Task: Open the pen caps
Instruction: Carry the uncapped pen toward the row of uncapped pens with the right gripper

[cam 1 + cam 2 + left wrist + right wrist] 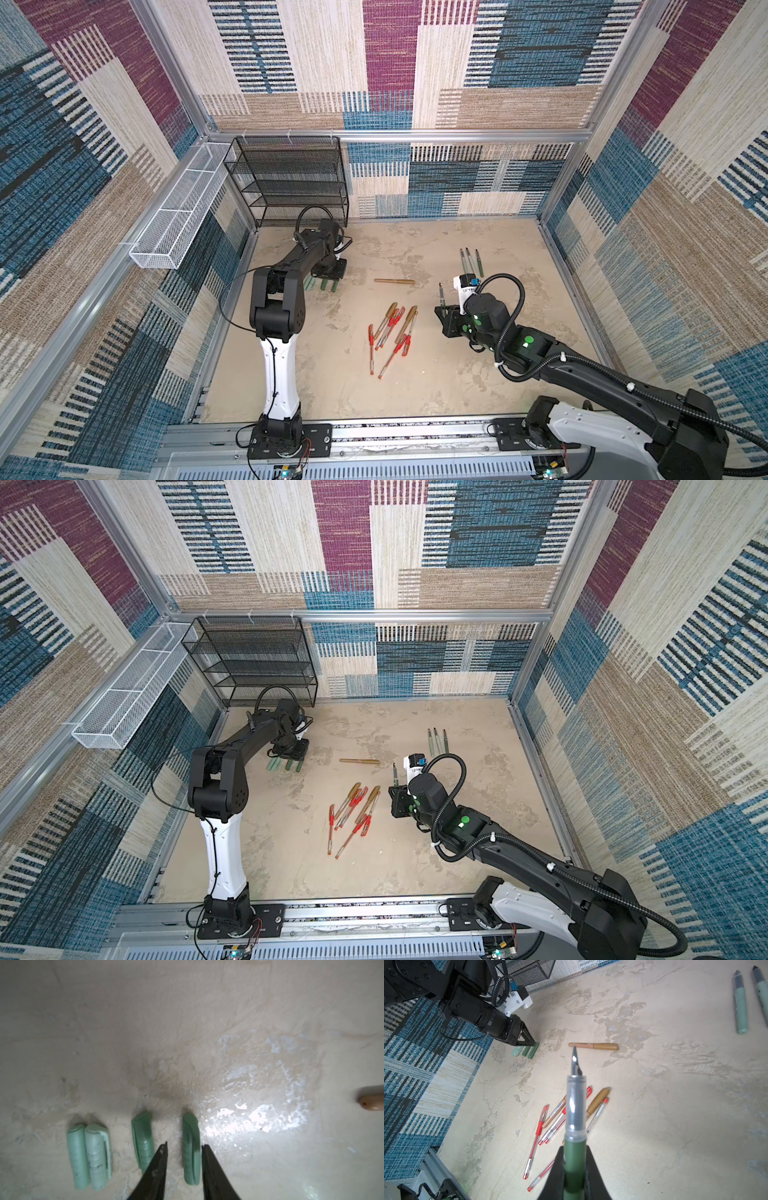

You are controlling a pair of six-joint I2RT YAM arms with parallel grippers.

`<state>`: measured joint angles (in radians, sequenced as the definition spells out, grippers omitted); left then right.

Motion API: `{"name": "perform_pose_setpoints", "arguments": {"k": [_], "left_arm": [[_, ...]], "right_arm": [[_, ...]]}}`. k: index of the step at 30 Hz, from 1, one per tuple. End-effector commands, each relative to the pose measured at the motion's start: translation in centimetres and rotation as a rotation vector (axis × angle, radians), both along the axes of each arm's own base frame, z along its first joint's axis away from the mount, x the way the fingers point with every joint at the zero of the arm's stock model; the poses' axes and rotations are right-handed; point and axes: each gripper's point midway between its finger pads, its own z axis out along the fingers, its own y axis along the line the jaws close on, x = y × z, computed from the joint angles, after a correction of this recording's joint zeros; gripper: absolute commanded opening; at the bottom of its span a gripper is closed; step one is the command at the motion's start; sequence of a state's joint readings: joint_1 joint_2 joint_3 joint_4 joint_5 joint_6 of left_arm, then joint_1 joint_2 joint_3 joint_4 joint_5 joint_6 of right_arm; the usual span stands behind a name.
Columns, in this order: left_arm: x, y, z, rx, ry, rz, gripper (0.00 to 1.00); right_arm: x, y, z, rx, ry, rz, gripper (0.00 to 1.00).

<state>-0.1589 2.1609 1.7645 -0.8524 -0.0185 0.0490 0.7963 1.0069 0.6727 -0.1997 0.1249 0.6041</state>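
Beige mottled tabletop (457, 386), boxed in by carpet-patterned walls on three sides and by a metal rail (415, 432) along the near edge. Black mesh rack (291, 178) standing in the far left corner. White mesh basket (174, 224) hung on the left wall, clear of the surface.

Left gripper (185, 1147) low over the table near its left edge, just in front of the rack. Jaws parted, straddling a dark green cap (191, 1159) lying flat: a gap on one side of it, the opposite finger close against it, no squeeze visible. Just beside it a second green cap (143, 1142), then two pale mint caps (97, 1157) touching each other, all four in one row.

Right gripper (574, 1147) aloft right of centre, clenched on a dark green pen barrel (575, 1109), nib bare and pointing out past the fingertips.

Lone gold pen (395, 281), capped, mid-table between the arms. Loose heap of red and gold pens (392, 328), caps on, near centre. Three uncapped barrels (469, 262) side by side toward the far right. Wide bare stretch between the heap and the near rail, and more bare surface along the far wall right of the rack.
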Motion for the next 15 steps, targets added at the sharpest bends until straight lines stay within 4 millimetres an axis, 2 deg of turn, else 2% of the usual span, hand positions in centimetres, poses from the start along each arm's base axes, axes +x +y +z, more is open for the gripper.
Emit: {"name": "perform_pose_setpoints", "arguments": {"k": [1, 8, 12, 15], "left_arm": [[-0.6, -0.6, 2.0, -0.055, -0.018, 0.031, 0.36], [-2.8, -1.9, 7.4, -0.160, -0.113, 0.032, 0.43], [-4.9, -2.3, 10.3, -0.218, -0.185, 0.021, 0.54], [-6.8, -2.3, 11.7, -0.247, -0.238, 0.003, 0.62]], "right_arm": [[0.4, -0.3, 0.9, 0.000, -0.021, -0.021, 0.00], [1.2, -0.8, 1.5, -0.036, -0.027, -0.044, 0.00], [2.6, -1.3, 1.8, -0.067, -0.009, -0.065, 0.00], [3.9, -1.5, 1.8, -0.083, -0.007, -0.063, 0.00]]}}
